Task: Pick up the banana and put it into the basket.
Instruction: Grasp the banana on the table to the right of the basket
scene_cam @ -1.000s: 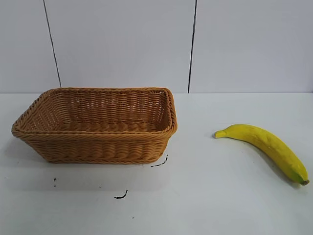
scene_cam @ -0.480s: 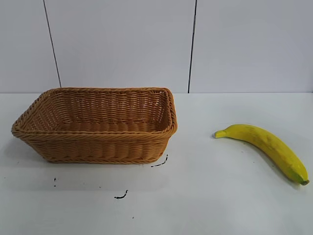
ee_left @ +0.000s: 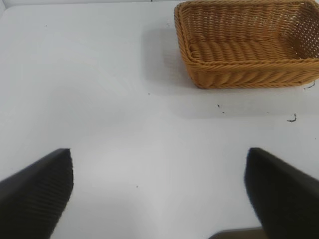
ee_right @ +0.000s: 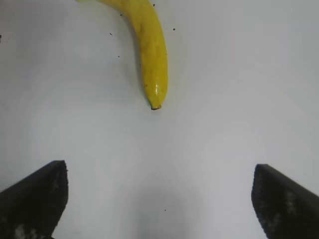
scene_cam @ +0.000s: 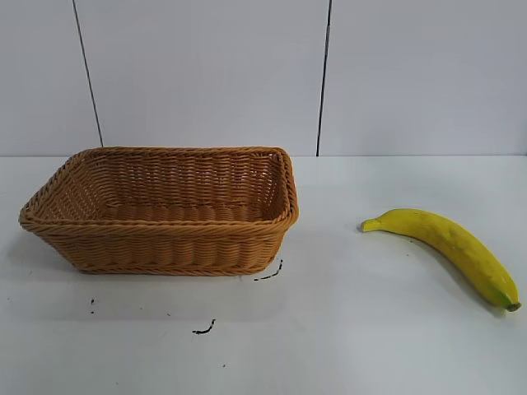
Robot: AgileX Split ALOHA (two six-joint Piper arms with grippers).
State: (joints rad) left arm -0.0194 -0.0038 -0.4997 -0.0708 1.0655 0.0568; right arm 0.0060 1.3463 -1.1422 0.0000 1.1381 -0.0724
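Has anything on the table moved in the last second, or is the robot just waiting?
Nothing visibly changed. The banana lies on the table to the right of the basket, apart from it, just as before, and the basket is empty. Neither arm shows in the exterior view; the left gripper and right gripper are open, holding nothing.

White table (scene_cam: 370,346) — pale panelled wall (scene_cam: 206,74) behind.
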